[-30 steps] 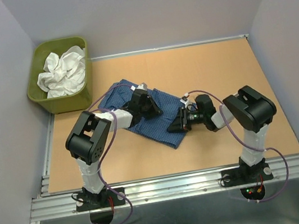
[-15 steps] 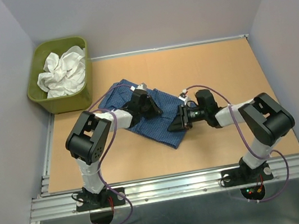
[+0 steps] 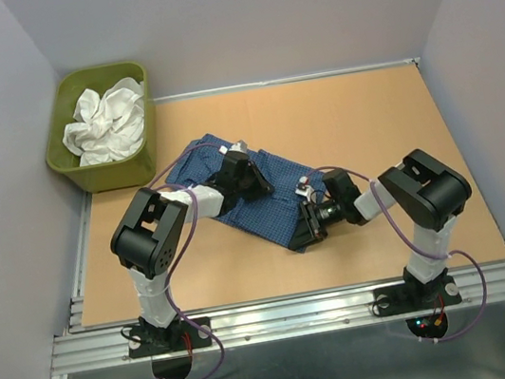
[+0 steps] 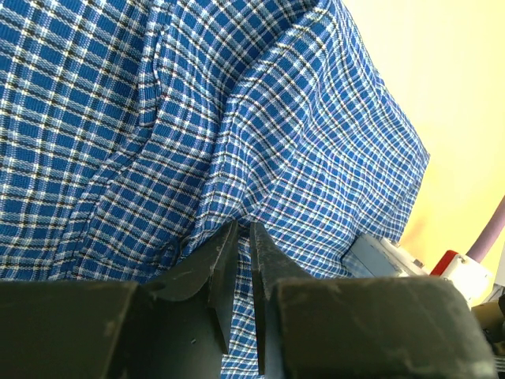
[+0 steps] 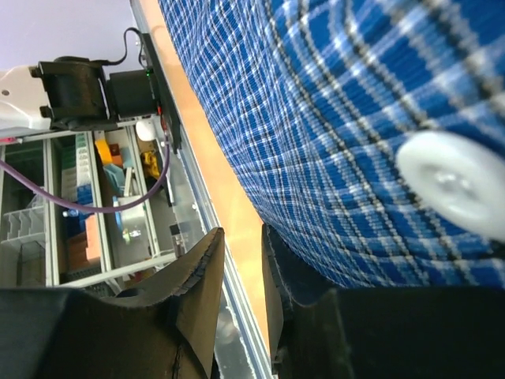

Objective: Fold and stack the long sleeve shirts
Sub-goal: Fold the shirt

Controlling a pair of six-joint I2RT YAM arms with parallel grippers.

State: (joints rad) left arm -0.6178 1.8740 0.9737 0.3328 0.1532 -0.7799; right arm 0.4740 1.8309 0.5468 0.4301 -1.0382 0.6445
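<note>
A dark blue checked shirt (image 3: 235,197) lies rumpled on the table's left-centre. My left gripper (image 3: 260,186) rests on its middle. In the left wrist view its jaws (image 4: 243,227) stand nearly together, with a ridge of the checked cloth (image 4: 118,118) pinched between the tips. My right gripper (image 3: 300,235) sits low at the shirt's near right corner. In the right wrist view its fingers (image 5: 241,233) stand narrowly apart with only table and rail showing between them. The shirt (image 5: 331,118), with a pale button (image 5: 454,183), drapes over the outside of one finger. A white garment (image 3: 107,121) lies crumpled in the tub.
The olive-green tub (image 3: 71,165) stands at the back left corner, just beyond the shirt. Bare orange tabletop (image 3: 367,123) stretches right and behind the arms. An aluminium rail (image 3: 291,313) runs along the near edge, and grey walls close the sides and back.
My right gripper has moved nearer, to the shirt's near right corner, and its arm has folded back. The left gripper and the shirt's middle have not moved.
</note>
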